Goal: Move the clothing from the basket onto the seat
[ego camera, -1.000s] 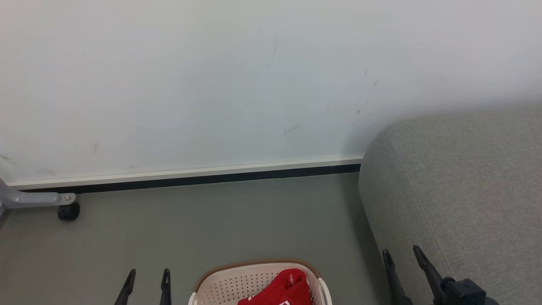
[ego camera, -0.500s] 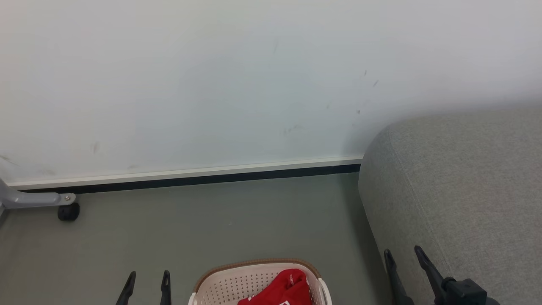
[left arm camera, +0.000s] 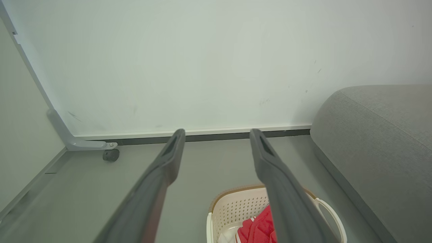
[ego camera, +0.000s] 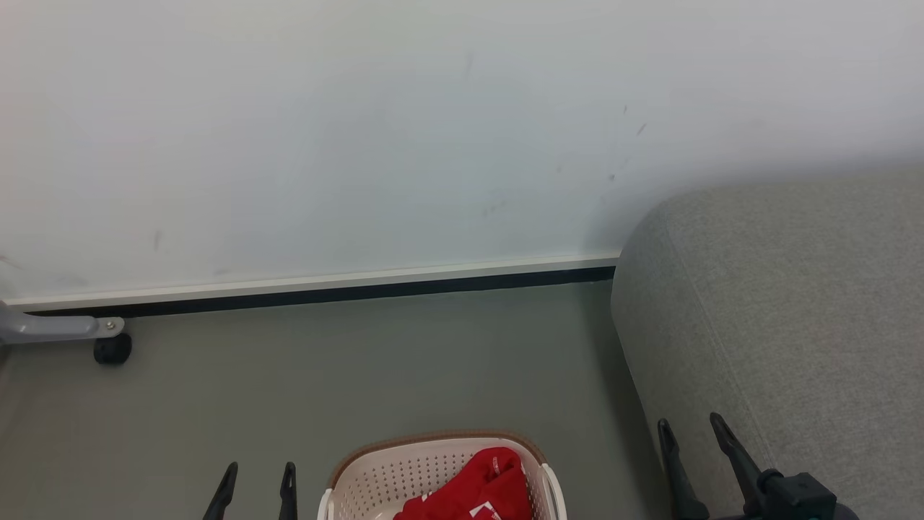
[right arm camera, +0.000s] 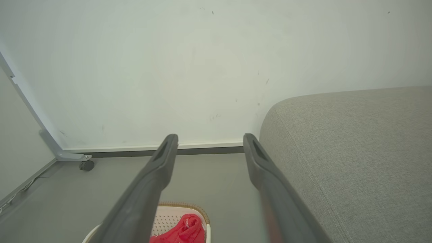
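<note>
The red clothing (ego camera: 473,487) lies bunched in the cream basket (ego camera: 375,477), which sits on the floor at the bottom middle of the head view, cut off by the frame edge. To the right rises the large grey seat (ego camera: 794,310). My left gripper (ego camera: 258,477) stands open to the left of the basket, holding nothing. My right gripper (ego camera: 691,432) is open in front of the seat's side. In the left wrist view the basket (left arm camera: 233,209) and clothing (left arm camera: 260,227) lie low, partly behind a finger (left arm camera: 276,182). The right wrist view shows clothing (right arm camera: 184,229), basket (right arm camera: 168,214) and seat (right arm camera: 354,152).
A pale wall (ego camera: 361,130) with a dark baseboard (ego camera: 325,292) runs across behind the grey floor (ego camera: 361,368). A grey metal leg with a black caster (ego camera: 112,349) stands at the left by the wall.
The whole head view has shifted slightly, so wall, baseboard and basket sit higher: the camera moved. Both grippers remain open and the clothing lies as before.
</note>
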Controlling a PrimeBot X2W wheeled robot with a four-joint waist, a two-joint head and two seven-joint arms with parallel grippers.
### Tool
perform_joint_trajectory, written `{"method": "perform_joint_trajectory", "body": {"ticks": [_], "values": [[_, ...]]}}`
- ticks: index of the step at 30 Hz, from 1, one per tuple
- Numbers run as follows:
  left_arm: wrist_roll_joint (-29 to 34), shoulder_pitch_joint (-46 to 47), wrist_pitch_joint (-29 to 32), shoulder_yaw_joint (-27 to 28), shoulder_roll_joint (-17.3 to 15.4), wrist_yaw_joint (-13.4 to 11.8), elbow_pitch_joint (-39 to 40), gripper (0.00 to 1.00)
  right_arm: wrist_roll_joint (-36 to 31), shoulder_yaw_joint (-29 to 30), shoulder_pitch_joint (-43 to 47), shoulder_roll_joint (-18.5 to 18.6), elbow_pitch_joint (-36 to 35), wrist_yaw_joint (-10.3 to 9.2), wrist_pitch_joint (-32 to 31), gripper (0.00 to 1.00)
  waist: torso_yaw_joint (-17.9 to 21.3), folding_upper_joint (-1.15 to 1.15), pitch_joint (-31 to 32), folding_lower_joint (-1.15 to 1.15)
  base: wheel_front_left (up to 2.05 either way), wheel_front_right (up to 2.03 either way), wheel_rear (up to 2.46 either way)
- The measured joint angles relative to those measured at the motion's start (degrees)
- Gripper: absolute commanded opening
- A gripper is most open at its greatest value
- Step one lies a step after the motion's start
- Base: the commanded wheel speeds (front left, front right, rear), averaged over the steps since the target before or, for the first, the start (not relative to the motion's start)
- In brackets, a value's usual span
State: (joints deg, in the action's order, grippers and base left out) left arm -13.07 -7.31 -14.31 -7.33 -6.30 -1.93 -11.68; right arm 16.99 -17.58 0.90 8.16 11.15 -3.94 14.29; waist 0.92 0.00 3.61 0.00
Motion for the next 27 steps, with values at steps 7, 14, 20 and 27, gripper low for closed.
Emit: {"method": "perform_joint_trajectory", "body": {"ticks": [7,14,20,27], "values": [[0.9,1.0,0.0,-2.4,-0.1,1.5,-1.1,1.0,-0.6,1.0,-0.2,0.0,-2.1,-0.01,0.0,1.0,0.3,0.0,-3.2,0.0,0.0,0.0,0.0],[2.7,4.0,0.0,-5.5,0.5,2.7,-4.3,1.0,-1.7,3.0,-3.3,0.7,-5.3,-0.08,0.0,1.0,1.1,0.0,-7.7,0.0,0.0,0.0,0.0],[3.7,7.8,0.1,-8.5,1.2,4.3,-7.8,1.0,-2.7,4.1,-6.7,1.1,-7.9,-0.12,0.4,1.0,2.3,0.01,-11.9,0.01,0.0,0.0,0.0],[4.2,11.6,0.7,-10.5,1.8,5.0,-12.0,1.0,-2.9,5.5,-10.5,0.9,-9.8,-0.16,0.4,1.0,3.8,0.01,-16.3,0.01,0.0,0.0,0.0]]}}
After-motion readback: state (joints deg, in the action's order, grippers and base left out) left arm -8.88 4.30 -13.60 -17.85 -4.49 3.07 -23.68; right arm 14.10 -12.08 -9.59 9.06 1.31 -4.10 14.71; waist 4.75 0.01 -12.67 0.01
